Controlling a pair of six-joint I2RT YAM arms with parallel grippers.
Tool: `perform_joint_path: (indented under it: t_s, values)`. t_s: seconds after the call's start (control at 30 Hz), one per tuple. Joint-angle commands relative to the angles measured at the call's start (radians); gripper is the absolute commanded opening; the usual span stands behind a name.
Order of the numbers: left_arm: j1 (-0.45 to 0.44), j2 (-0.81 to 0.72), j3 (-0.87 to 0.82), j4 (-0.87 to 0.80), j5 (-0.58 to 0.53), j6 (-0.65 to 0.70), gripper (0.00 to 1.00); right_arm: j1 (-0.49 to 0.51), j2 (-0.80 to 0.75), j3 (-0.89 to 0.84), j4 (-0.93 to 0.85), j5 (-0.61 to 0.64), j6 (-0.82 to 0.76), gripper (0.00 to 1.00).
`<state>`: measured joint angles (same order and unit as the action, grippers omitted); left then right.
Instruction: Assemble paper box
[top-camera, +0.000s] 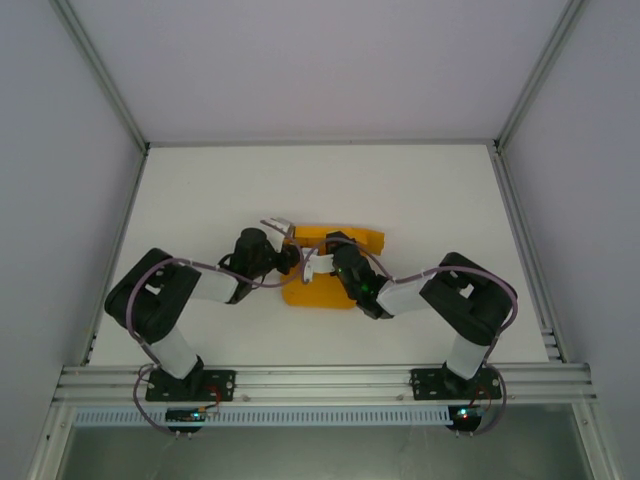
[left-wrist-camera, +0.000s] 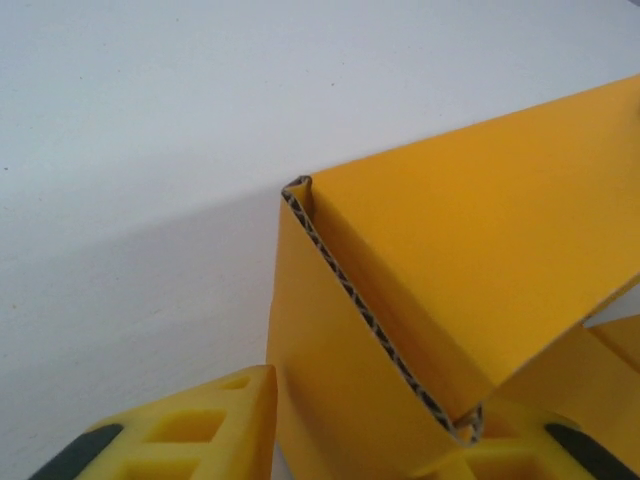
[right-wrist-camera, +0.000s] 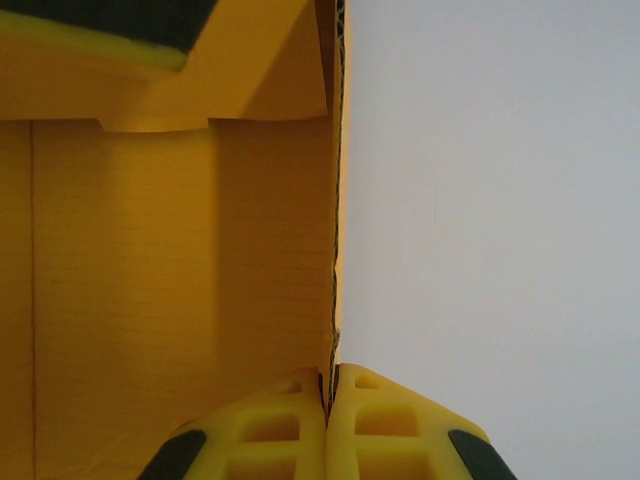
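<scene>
Noted paper box (top-camera: 362, 240) lying mid-table (top-camera: 250, 190), between both wrists. Found right gripper (right-wrist-camera: 330, 385) pinched tight on the edge of one upright wall. Found left gripper (left-wrist-camera: 365, 420) straddling a folded wall; cannot tell whether clamping it.

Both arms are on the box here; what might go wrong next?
1. The right gripper pinches just the thin edge of one paper box wall; it may slip out or crease.
2. The left gripper straddles a doubled-over flap; squeezing may crush the corrugated fold, or it may spring open.
</scene>
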<state>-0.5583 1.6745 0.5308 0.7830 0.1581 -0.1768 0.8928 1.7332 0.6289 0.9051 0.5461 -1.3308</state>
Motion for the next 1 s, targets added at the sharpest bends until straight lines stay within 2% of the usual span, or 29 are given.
perform_joint_path:
  t_s: [0.0,0.13,0.33,0.43,0.53,0.6,0.67,0.8,0.83,0.9,0.93,0.97]
  values:
    - [0.005,0.035,0.04,0.055,-0.088,-0.003,0.26,0.015,0.002,-0.005,-0.108,-0.037,0.037,0.02]
    - [0.003,0.063,0.06,0.045,-0.145,-0.014,0.2,0.015,0.0,0.004,-0.129,-0.046,0.05,0.02]
    - [0.003,0.106,0.071,0.07,-0.155,-0.021,0.17,0.013,-0.003,0.015,-0.178,-0.061,0.074,0.01]
    - [0.003,0.121,0.08,0.075,-0.17,-0.027,0.0,0.01,-0.006,0.021,-0.194,-0.066,0.086,0.0]
    - [0.002,0.121,0.075,0.075,-0.197,-0.026,0.0,0.005,-0.013,0.023,-0.202,-0.059,0.12,0.04]
    - [0.001,0.112,0.066,0.082,-0.198,-0.016,0.0,-0.003,-0.028,0.024,-0.205,-0.048,0.157,0.13]
    - [0.001,0.099,0.054,0.077,-0.191,0.003,0.0,-0.018,-0.056,0.022,-0.221,-0.033,0.198,0.26]
    - [0.001,0.078,0.043,0.051,-0.177,0.047,0.0,-0.04,-0.159,0.022,-0.323,-0.037,0.339,0.64]
    - [0.0,0.075,0.043,0.045,-0.175,0.054,0.0,-0.041,-0.198,0.023,-0.378,-0.063,0.388,0.69]
    - [-0.001,0.072,0.039,0.036,-0.16,0.071,0.0,-0.044,-0.297,0.047,-0.574,-0.179,0.543,0.91]
    - [0.0,0.07,0.036,0.036,-0.148,0.077,0.0,-0.053,-0.344,0.068,-0.69,-0.265,0.639,0.98]
    - [0.0,0.069,0.031,0.04,-0.134,0.083,0.0,-0.072,-0.391,0.088,-0.784,-0.369,0.719,0.99]
